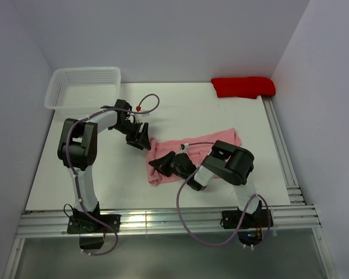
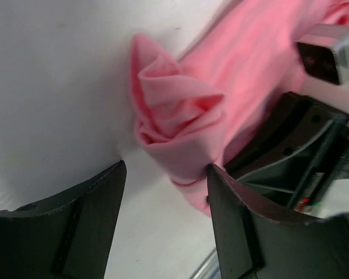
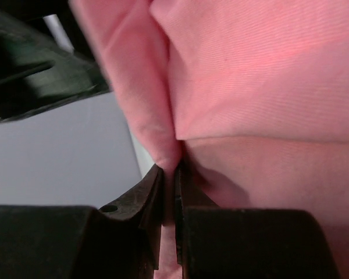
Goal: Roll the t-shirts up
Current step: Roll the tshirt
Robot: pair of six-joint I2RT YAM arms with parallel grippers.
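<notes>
The salmon-pink t-shirt (image 1: 222, 140) lies as a long bunched strip across the middle of the table, its left end gathered into a loose roll (image 2: 177, 125). My right gripper (image 1: 158, 165) is shut on a fold of the shirt at that left end, and the wrist view shows the fabric pinched between its jaws (image 3: 170, 172). My left gripper (image 1: 141, 138) is open just behind the roll. In its wrist view (image 2: 166, 174) one fingertip (image 2: 218, 177) touches the roll's side. The right gripper's black body (image 2: 291, 157) shows beside it.
A white mesh basket (image 1: 84, 87) stands at the back left. A red cloth (image 1: 243, 87) lies bunched at the back right corner. Metal rails run along the table's right edge (image 1: 282, 157) and front edge (image 1: 163, 221).
</notes>
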